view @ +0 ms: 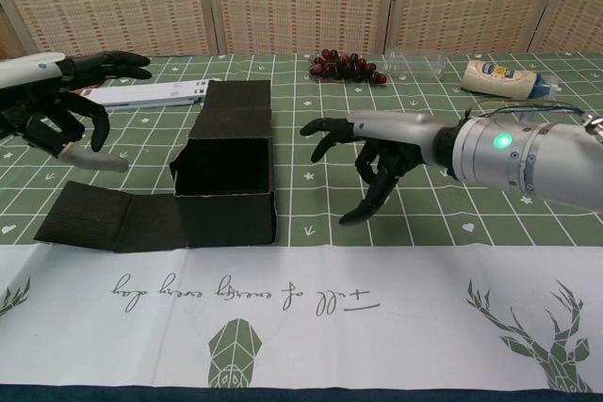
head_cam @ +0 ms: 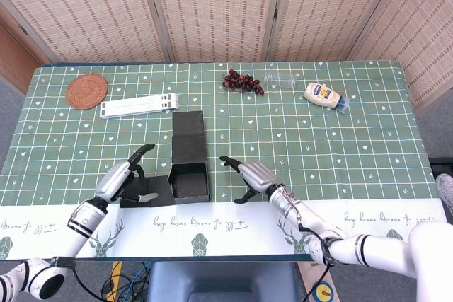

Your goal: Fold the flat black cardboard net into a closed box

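The black box sits left of centre in the frame, its walls up, one flap lying back toward the screen and another flap flat on the cloth at lower left. My left hand hovers just above that flat flap, fingers spread, holding nothing. My right hand hangs free to the right of the box, also released and clear of it.

I judge the risk is the light box sliding or twisting if I push a flap with one hand unbraced, or creasing the card off its fold.

The bottle at upper right carries a label I can't read; script along the white cloth border is upside down and illegible.
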Controlling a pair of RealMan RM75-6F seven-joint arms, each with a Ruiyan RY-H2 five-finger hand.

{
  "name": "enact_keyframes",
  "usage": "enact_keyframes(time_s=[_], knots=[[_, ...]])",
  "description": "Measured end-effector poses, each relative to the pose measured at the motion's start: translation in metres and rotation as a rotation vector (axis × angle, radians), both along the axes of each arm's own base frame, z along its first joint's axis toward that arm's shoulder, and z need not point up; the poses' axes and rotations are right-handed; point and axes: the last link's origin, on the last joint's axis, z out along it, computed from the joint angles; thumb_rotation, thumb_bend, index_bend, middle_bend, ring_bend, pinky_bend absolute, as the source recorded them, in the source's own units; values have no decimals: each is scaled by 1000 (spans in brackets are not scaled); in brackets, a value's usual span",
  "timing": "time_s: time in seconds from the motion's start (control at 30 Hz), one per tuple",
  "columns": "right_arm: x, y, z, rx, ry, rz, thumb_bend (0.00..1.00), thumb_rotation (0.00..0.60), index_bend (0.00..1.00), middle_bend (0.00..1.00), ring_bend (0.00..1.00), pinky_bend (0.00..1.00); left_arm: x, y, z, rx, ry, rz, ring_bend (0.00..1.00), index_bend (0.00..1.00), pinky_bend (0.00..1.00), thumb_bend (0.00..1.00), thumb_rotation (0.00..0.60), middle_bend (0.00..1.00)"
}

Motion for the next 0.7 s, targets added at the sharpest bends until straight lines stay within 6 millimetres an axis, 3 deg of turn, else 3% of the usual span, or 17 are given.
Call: enact_keyframes(time_s=[0.27, 0.7], knots=[[6, 9, -15, 78, -175, -220, 0, 600, 0, 118, 754, 1000, 5, -2, 2, 3, -3, -11, 588, 44, 929, 145, 600, 67], [30, 4, -47, 61, -241, -272, 0, 600, 0, 116, 753, 1000, -1, -5, 6, 6, -6, -1, 588, 43, 929, 145, 600, 67]])
